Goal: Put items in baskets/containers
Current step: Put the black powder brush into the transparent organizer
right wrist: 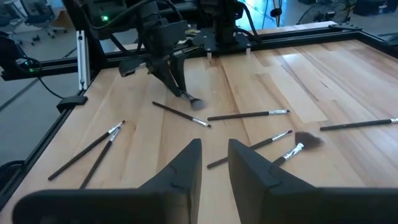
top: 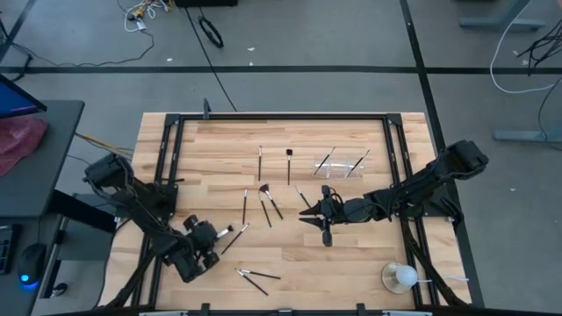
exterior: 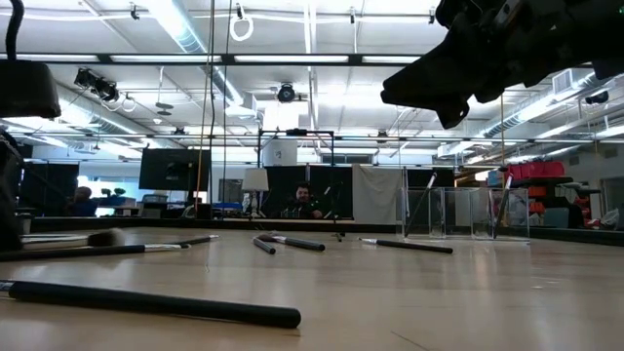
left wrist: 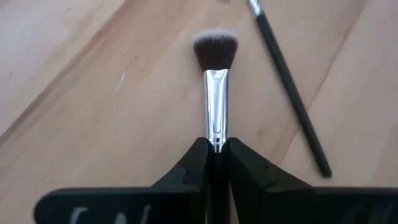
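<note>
The left gripper point(left wrist: 216, 163) is clenched on the dark handle of a silver-ferruled makeup brush point(left wrist: 216, 74), far from the small clear plastic tray point(top: 342, 165), probably to carry it there, while the right gripper point(top: 327, 219), fingers slightly parted and empty, hovers near that tray.

High view: straight down over the whole worktop point(top: 351, 246), both arms visible, floor around it. Low view: worktop level, looking across the surface into the room behind. Left wrist view: very close, facing down past the left gripper point(left wrist: 216, 163) onto wood. Right wrist view: facing across the worktop toward the left arm. High and right wrist views share the scattered brushes point(right wrist: 245, 115).
</note>
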Robot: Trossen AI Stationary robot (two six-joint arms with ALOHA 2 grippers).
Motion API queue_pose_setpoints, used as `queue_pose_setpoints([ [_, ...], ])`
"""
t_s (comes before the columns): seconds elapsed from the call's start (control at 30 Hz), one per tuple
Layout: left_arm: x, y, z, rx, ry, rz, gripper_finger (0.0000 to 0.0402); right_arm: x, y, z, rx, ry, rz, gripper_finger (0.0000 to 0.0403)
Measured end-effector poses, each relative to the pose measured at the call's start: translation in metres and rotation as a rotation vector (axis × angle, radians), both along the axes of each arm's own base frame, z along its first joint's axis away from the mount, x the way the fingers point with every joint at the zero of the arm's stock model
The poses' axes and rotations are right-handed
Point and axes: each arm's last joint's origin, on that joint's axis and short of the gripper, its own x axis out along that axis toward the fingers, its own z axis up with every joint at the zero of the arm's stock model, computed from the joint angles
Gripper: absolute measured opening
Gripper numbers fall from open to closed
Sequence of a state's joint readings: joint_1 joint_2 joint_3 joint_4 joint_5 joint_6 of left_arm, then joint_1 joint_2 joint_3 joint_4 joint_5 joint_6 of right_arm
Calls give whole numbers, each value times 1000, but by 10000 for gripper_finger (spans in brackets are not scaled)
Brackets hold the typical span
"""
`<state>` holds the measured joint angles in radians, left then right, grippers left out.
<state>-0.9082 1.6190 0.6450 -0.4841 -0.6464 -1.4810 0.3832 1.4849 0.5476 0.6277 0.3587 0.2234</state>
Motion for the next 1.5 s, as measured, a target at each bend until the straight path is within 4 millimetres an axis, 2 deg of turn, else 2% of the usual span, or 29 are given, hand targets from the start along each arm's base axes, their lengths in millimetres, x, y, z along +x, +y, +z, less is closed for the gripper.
queue_pose_setpoints([
  [0.17, 21, -2, 5, 49, -209, -18, 46, 0, 0, 0, 3, 3, -1, 79],
  [0.37, 59, 3, 21, 151, -382, -94, 46, 0, 0, -1, 47, 9, -15, 84],
  [0.5, 85, 11, 37, 196, -474, -170, 46, -1, 0, -6, 59, 47, -5, 114],
  [0.7, 112, 26, 59, 244, -609, -287, 46, 11, 5, -35, 49, 70, -6, 178],
  [0.87, 121, 36, 66, 249, -656, -334, 47, 26, 11, -52, 74, -152, 4, 217],
  [1.0, 123, 40, 67, 255, -662, -324, 47, 31, 11, -53, 101, -332, -32, 220],
  [1.33, 124, 40, 67, 255, -666, -319, 50, 61, 24, -32, 38, -407, -24, 185],
  [1.5, 124, 40, 68, 253, -667, -321, 51, 65, 25, -31, 12, -399, -26, 139],
])
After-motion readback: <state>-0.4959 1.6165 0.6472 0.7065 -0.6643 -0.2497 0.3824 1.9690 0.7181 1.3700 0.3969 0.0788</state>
